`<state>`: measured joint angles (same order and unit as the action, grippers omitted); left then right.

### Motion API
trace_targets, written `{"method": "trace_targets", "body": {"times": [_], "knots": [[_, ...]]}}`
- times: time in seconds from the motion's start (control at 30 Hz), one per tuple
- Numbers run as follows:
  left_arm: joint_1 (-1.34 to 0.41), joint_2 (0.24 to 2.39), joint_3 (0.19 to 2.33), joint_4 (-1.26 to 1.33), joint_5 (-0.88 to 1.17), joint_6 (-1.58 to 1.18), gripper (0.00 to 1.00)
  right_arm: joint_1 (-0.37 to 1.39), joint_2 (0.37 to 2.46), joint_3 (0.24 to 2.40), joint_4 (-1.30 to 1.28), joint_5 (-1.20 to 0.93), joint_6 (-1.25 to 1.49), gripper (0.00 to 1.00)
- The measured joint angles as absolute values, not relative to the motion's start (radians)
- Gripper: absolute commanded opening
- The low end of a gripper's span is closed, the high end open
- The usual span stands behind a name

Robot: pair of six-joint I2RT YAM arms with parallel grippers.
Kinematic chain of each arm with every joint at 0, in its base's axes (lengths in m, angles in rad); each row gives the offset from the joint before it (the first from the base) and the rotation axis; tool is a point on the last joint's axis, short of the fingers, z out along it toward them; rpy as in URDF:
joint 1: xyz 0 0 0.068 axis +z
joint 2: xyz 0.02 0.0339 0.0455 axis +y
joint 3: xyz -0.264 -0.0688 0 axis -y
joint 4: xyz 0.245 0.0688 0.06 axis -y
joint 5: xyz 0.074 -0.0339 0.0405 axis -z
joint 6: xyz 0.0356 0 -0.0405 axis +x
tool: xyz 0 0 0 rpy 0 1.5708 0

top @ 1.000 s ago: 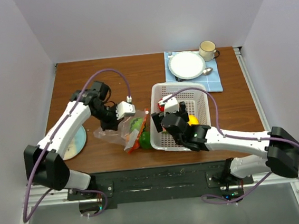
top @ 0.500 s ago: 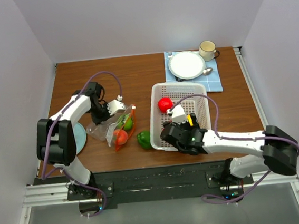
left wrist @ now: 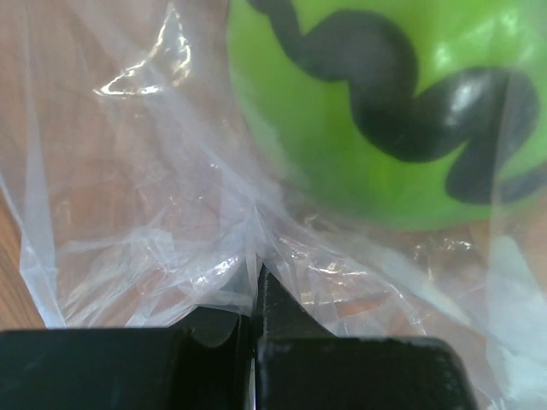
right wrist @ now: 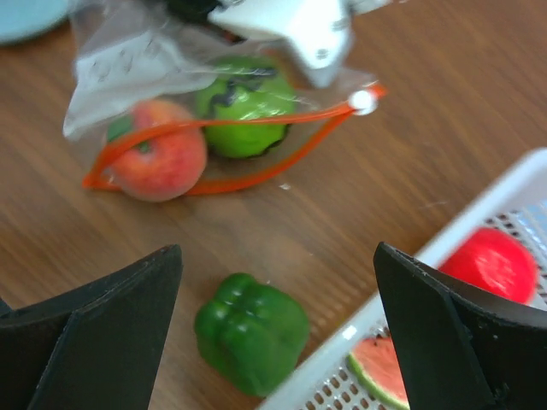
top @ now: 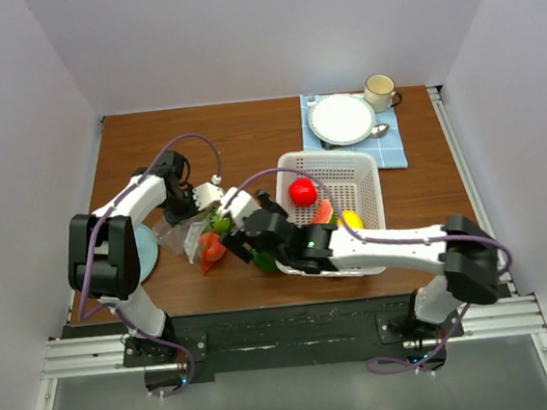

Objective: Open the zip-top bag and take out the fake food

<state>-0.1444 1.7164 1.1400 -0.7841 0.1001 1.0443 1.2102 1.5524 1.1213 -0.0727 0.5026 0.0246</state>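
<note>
Left end effector (left wrist: 257, 286) is pinched on the zip-top bag (right wrist: 120, 60), which is laid open-mouthed on the tabletop (right wrist: 427, 94), left of the basket (right wrist: 500, 198). Right end effector (right wrist: 275, 256) is spread wide — it should be centred on the fake food (right wrist: 158, 162) inside, so no plastic is snagged.

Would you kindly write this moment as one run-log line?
left claw: shut on bag | right claw: open near pepper | bag: open, peach inside | basket: red fruit, watermelon
</note>
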Motion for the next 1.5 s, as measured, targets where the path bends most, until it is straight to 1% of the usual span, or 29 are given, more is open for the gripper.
{"method": "trace_targets", "body": {"times": [0.2, 0.3, 0.4, 0.57, 0.83, 1.07, 1.13, 1.23, 1.27, 1.37, 1.4, 1.47, 1.5], "knots": [[-0.144, 1.713, 1.125, -0.774, 0.099, 1.052, 0.00, 1.217, 1.772, 1.307, -0.254, 0.422, -0.017, 0.99], [-0.144, 1.705, 1.125, -0.774, 0.099, 1.059, 0.00, 1.217, 1.815, 1.337, -0.332, 0.422, -0.015, 0.99], [-0.144, 1.699, 1.125, -0.774, 0.100, 1.060, 0.00, 1.217, 1.817, 1.335, -0.402, 0.428, -0.014, 0.99], [-0.144, 1.697, 1.124, -0.774, 0.100, 1.060, 0.00, 1.208, 1.801, 1.281, -0.434, 0.427, 0.001, 0.99], [-0.144, 1.693, 1.124, -0.774, 0.099, 1.067, 0.00, 1.188, 1.689, 1.151, -0.448, 0.419, 0.038, 0.99], [-0.144, 1.688, 1.124, -0.774, 0.099, 1.067, 0.00, 1.184, 1.687, 1.142, -0.441, 0.393, 0.053, 0.99], [-0.144, 1.685, 1.124, -0.774, 0.097, 1.067, 0.00, 1.184, 1.705, 1.145, -0.432, 0.382, 0.054, 0.97], [-0.144, 1.680, 1.124, -0.774, 0.096, 1.067, 0.00, 1.184, 1.745, 1.148, -0.418, 0.370, 0.058, 0.85], [-0.144, 1.680, 1.124, -0.774, 0.096, 1.067, 0.00, 1.184, 1.757, 1.148, -0.414, 0.366, 0.060, 0.74], [-0.144, 1.680, 1.124, -0.773, 0.094, 1.068, 0.00, 1.184, 1.775, 1.148, -0.409, 0.368, 0.065, 0.54], [-0.144, 1.680, 1.124, -0.773, 0.093, 1.068, 0.00, 1.184, 1.773, 1.148, -0.404, 0.368, 0.069, 0.45], [-0.144, 1.680, 1.123, -0.773, 0.092, 1.068, 0.00, 1.181, 1.763, 1.145, -0.388, 0.368, 0.078, 0.38], [-0.144, 1.680, 1.123, -0.773, 0.092, 1.068, 0.00, 1.179, 1.750, 1.137, -0.379, 0.367, 0.075, 0.38]]}}
